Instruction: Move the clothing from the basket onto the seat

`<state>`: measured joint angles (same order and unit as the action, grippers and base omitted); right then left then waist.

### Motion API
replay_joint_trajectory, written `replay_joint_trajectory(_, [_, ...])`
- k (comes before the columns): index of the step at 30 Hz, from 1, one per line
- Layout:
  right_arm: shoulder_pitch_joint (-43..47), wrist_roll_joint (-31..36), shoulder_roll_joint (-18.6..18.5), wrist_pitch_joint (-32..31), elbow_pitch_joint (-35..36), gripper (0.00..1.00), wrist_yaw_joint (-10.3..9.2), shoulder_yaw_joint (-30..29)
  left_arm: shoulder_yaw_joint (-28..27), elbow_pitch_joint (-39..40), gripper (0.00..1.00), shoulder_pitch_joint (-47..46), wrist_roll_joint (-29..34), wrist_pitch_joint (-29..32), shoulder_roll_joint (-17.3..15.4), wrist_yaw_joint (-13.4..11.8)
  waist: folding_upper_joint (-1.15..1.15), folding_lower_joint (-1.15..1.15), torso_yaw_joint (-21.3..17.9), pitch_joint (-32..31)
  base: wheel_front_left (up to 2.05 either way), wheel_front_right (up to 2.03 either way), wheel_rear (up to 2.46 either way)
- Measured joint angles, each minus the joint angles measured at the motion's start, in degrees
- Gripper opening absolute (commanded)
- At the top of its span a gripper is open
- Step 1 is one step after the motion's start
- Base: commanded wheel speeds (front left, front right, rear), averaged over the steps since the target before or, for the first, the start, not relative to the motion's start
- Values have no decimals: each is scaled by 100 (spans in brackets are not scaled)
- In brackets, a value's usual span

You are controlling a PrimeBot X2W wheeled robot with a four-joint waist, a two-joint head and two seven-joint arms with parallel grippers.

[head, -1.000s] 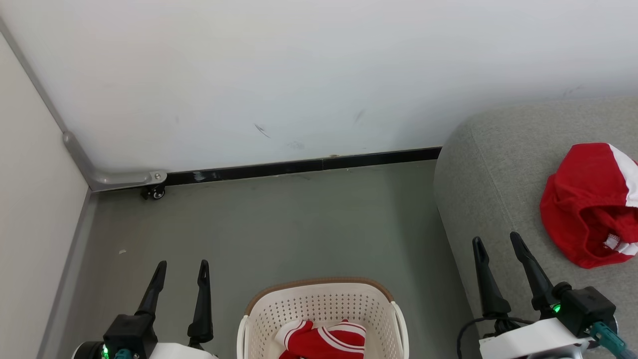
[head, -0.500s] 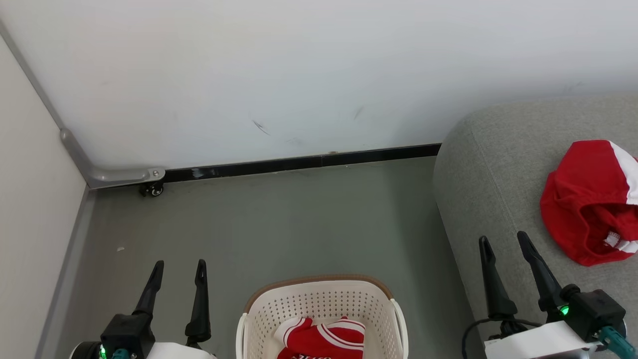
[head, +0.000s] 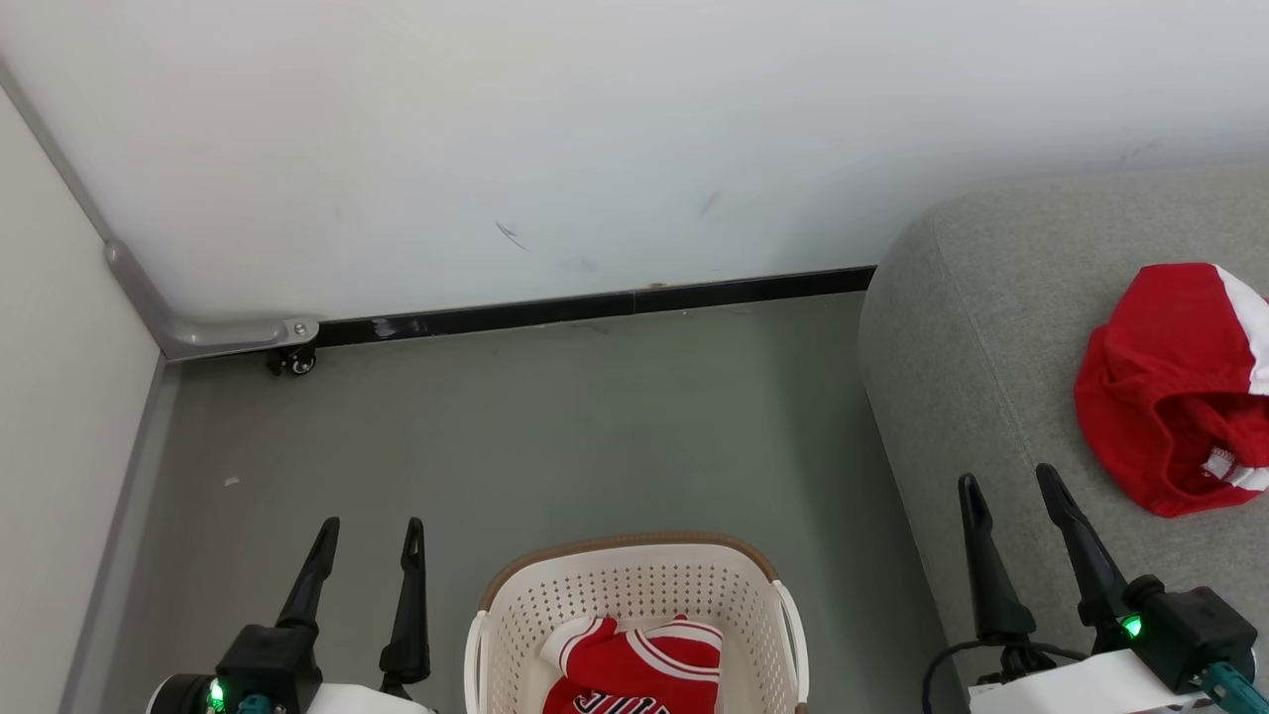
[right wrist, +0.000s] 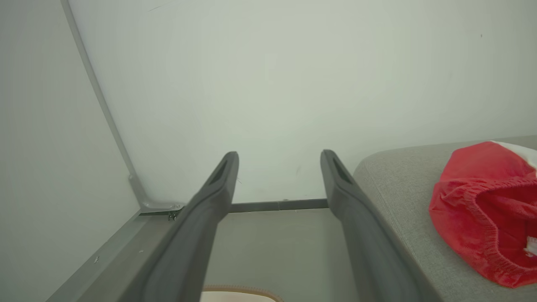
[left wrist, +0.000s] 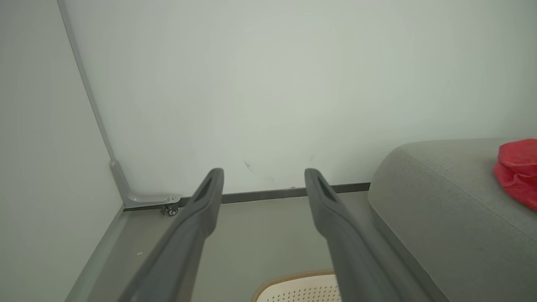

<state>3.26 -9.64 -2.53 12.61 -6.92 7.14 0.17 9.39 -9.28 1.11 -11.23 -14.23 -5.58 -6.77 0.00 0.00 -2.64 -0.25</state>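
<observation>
Jersey (head: 634,669) lies crumpled in the basket (head: 625,543) at six o'clock, its long axis unclear and its lettering toward six; shorts (head: 1160,397) already sit on the seat (head: 972,347) at three. Left pincer (head: 372,523) and right pincer (head: 1006,474) both hang released, empty. Next, likely: reach down and grasp the jersey

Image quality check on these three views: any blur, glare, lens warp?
Head view: sharp, flat even light, no glare, barely any shadow on the floor. Left wrist view: wide-angle warp slightly bows the wall corner strip; the left tool looks soft up close. Right wrist view: same bowing, right tool soft too, red shorts fairly crisp.
</observation>
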Motion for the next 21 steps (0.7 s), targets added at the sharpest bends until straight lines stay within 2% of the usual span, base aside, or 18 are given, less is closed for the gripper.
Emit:
replay_joint_trajectory(13, [86, 0, 8, 1, 319, 100, 0, -64, 290, -263, 100, -54, 253, 0, -144, 182, 0, 0, -42, 263, 0, 0, 0])
replay_joint_trajectory(21, [158, 81, 15, 5, 547, 100, 0, -181, 590, -614, 100, -426, 510, 1, -200, 349, 0, 0, -125, 523, 0, 0, 0])
